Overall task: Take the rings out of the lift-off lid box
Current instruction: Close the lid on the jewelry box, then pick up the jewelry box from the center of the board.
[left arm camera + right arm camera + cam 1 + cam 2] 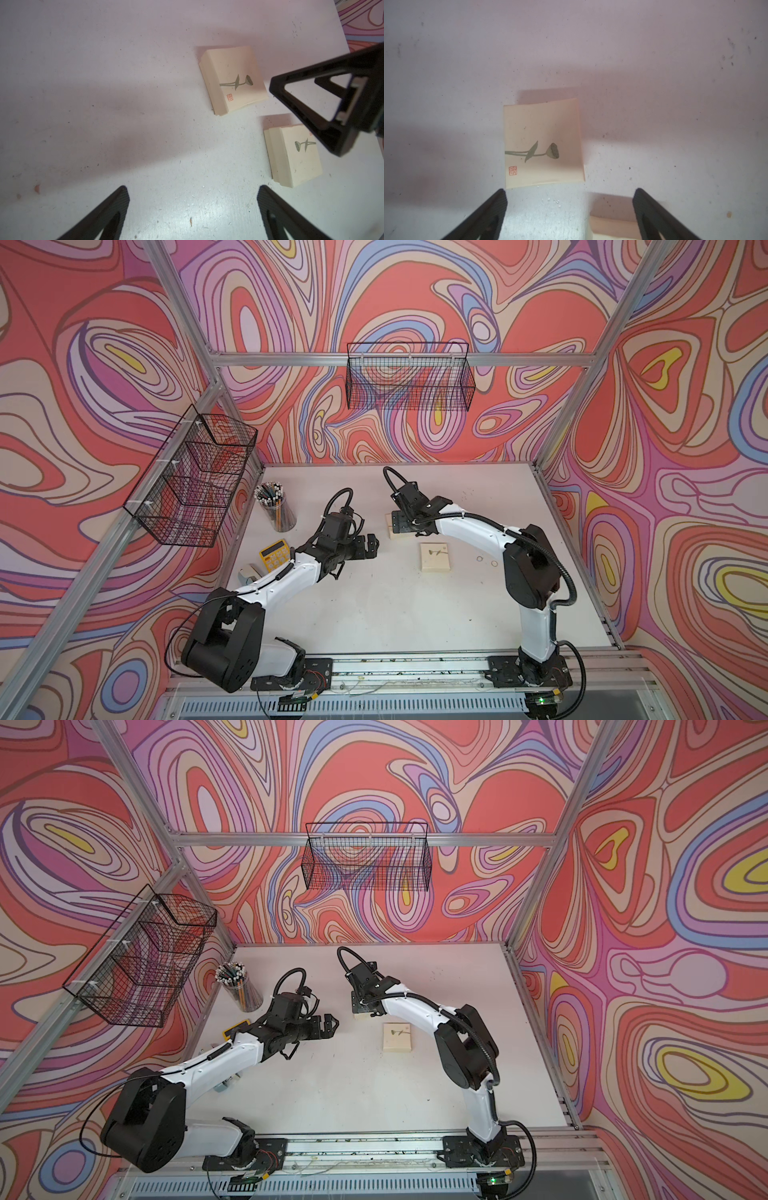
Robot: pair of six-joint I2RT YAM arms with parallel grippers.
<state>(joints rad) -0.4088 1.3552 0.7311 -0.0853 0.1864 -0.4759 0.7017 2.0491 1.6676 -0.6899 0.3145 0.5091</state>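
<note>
Two cream lift-off lid boxes with a green lotus print stand mid-table, both with their lids on. One box (435, 556) (397, 1036) (232, 81) (542, 143) stands free. The other box (391, 529) (295, 162) (612, 228) lies right under my right gripper (401, 526) (570, 193), which hangs open just above it with nothing in it. Two thin rings (480, 559) lie on the table right of the free box, beside my right arm. My left gripper (372, 547) (192, 191) is open and empty, left of both boxes.
At the back left stands a cup of pencils (279, 506), with a yellow calculator (275, 558) in front of it beside my left arm. Black wire baskets hang on the back wall (409, 377) and the left wall (195, 477).
</note>
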